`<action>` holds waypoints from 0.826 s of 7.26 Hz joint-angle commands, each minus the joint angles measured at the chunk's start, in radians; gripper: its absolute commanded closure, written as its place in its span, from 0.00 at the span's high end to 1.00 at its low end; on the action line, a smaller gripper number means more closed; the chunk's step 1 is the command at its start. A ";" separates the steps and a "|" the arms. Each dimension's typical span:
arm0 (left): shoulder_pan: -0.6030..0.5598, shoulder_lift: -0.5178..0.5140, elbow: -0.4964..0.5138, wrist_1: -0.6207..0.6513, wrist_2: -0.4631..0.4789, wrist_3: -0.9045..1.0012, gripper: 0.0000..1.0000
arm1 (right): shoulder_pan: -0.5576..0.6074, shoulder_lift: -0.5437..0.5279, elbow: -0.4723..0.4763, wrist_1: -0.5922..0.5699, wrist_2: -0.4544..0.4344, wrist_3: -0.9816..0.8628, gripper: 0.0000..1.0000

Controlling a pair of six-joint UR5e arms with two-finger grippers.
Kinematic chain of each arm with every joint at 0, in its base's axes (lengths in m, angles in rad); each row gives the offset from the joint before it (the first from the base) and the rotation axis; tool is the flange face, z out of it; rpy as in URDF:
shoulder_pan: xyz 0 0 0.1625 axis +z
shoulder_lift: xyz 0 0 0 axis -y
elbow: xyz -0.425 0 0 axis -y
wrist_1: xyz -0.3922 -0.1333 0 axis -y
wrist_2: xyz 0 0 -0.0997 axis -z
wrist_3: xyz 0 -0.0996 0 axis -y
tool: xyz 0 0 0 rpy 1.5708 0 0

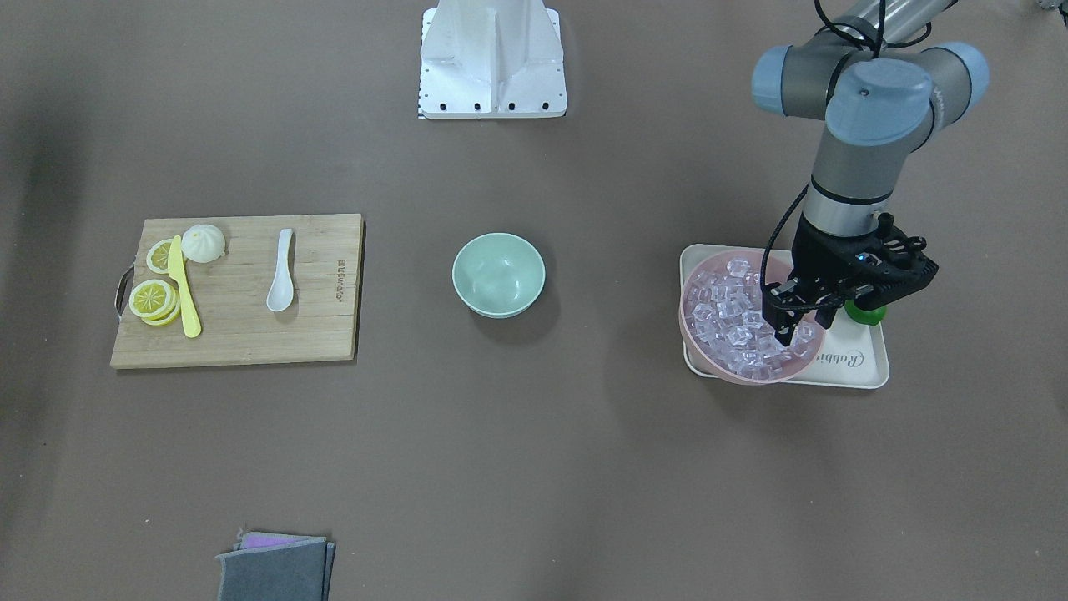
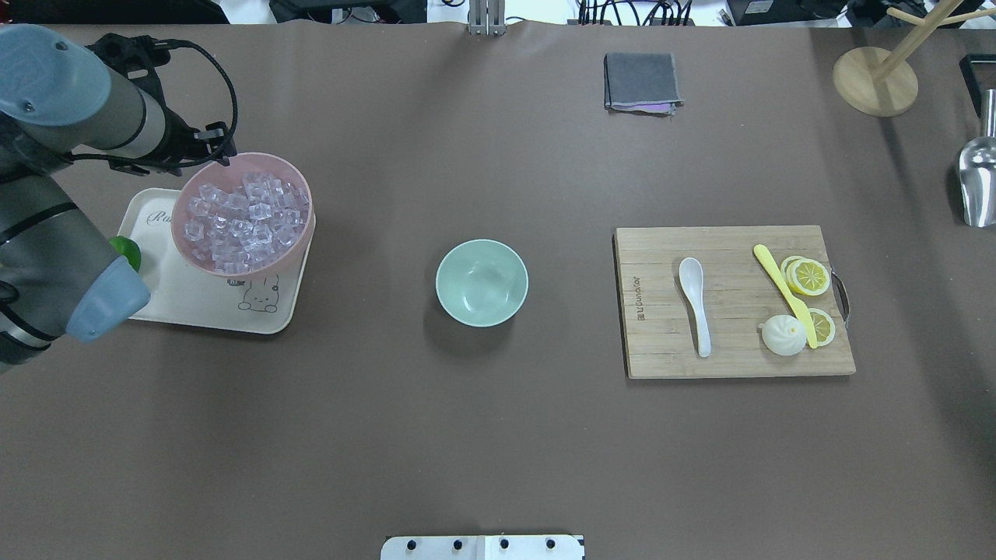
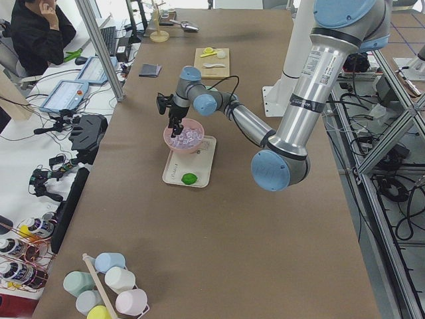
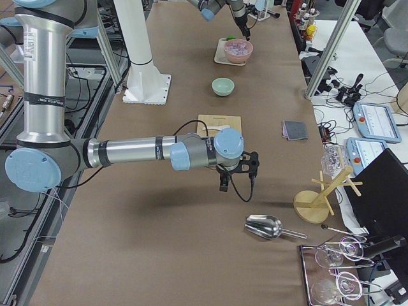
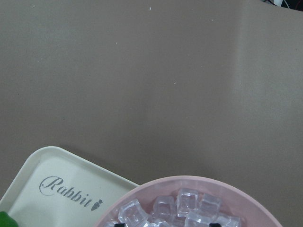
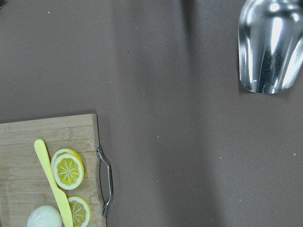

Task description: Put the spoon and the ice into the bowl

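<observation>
My left jaws gape among glassy faceted ice cubes (image 1: 722, 314) in the round pink bowl (image 2: 243, 161); right jaws: cannot tell.

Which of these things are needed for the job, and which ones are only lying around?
Job:
spoon
ice, in the pink bowl
green bowl

Lying about:
knife
lemon slices
bun
board
tray
cloth
scoop

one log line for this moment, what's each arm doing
left pincer: open, tips at ice in pink bowl | right pincer: state unclear | spoon: on cutting board | bowl: empty
</observation>
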 commanded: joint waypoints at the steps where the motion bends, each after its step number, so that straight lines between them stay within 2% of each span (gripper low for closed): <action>1: 0.008 0.010 0.001 0.001 0.042 -0.076 0.68 | -0.010 0.003 0.000 0.002 -0.001 0.005 1.00; 3: 0.075 0.011 0.002 0.001 0.101 -0.160 0.68 | -0.015 0.004 0.003 0.002 -0.003 0.005 1.00; 6: 0.103 0.013 0.025 -0.001 0.128 -0.194 0.68 | -0.016 0.012 0.003 0.002 -0.029 0.005 1.00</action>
